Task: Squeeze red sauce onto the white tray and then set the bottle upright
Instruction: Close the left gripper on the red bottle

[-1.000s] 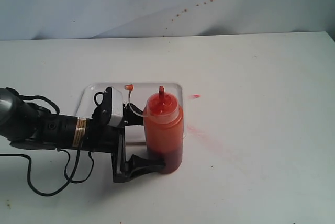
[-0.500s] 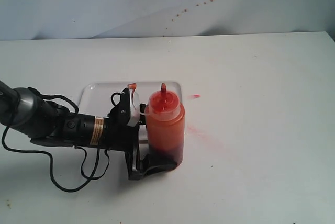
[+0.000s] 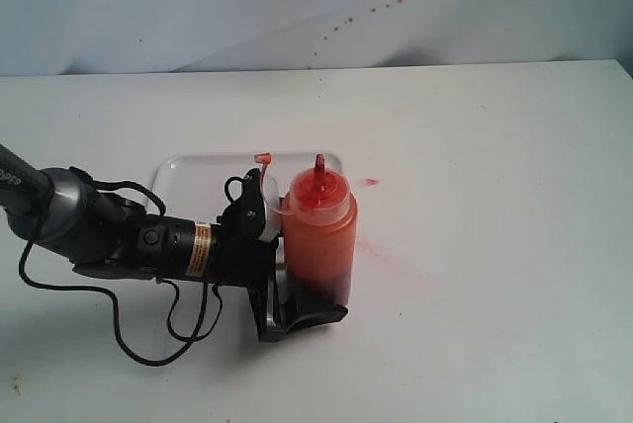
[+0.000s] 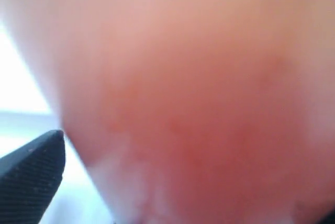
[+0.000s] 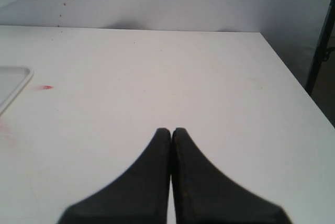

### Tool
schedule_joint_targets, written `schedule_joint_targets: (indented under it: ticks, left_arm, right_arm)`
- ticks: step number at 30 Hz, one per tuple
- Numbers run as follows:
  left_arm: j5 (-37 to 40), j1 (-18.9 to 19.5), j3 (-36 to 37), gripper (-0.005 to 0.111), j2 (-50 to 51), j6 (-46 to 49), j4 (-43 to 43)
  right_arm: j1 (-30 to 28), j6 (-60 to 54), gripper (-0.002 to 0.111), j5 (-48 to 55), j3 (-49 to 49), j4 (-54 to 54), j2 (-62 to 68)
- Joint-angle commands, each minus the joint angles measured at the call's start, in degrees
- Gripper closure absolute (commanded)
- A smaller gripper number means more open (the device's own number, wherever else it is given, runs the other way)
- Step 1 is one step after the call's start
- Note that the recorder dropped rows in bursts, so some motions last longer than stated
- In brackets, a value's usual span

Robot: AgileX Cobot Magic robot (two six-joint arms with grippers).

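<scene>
The orange-red squeeze bottle (image 3: 318, 240) stands upright on the table just in front of the white tray (image 3: 188, 171), its red nozzle pointing up and its tethered cap (image 3: 263, 158) hanging to the left. My left gripper (image 3: 313, 290) reaches in from the left and is open around the bottle's lower body, with one black finger (image 3: 309, 318) showing in front of the base. In the left wrist view the bottle (image 4: 199, 103) fills the picture beside one fingertip (image 4: 31, 182). No glossy red sauce drops show on the tray. My right gripper (image 5: 171, 131) is shut and empty over bare table.
A small red fleck (image 3: 369, 182) and a faint pink smear (image 3: 384, 251) mark the table right of the tray. The tray's corner (image 5: 11, 80) shows in the right wrist view. Red splatter dots (image 3: 341, 26) speckle the back wall. The left arm's cables (image 3: 148, 339) trail on the table.
My left arm has slid to the right with the bottle between its open fingers. The bottle stays upright and now stands further right.
</scene>
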Motion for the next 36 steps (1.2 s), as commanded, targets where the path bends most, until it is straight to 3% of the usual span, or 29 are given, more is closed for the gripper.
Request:
schedule_joint_targets:
  ticks: [1,4,15,20,27,36]
  left_arm:
    - [1.28,-0.44,-0.39,0.005,0.16,-0.05,-0.96]
    - [1.06,-0.58,-0.39,0.020,0.16,-0.05,-0.96]
    - [-1.59,-0.58,-0.39,0.107,0.16,1.50,3.98]
    - [-2.27,-0.58,-0.39,0.107,0.16,1.59,3.98]
    - [-9.86,-0.47,-0.39,0.107,-0.34,-1.02,6.96]
    - [-9.50,0.84,-0.39,0.107,-7.46,-7.56,12.02]
  right_arm:
    - [0.20,0.17,0.108,-0.43,0.19,-0.32,-0.21]
    - [0.20,0.17,0.108,-0.43,0.19,-0.32,-0.21]
    - [0.20,0.17,0.108,-0.43,0.19,-0.32,-0.21]
    - [0.20,0.17,0.108,-0.43,0.19,-0.32,-0.21]
    - [0.20,0.17,0.108,-0.43,0.19,-0.32,-0.21]
    - [0.20,0.17,0.108,-0.43,0.19,-0.32,-0.21]
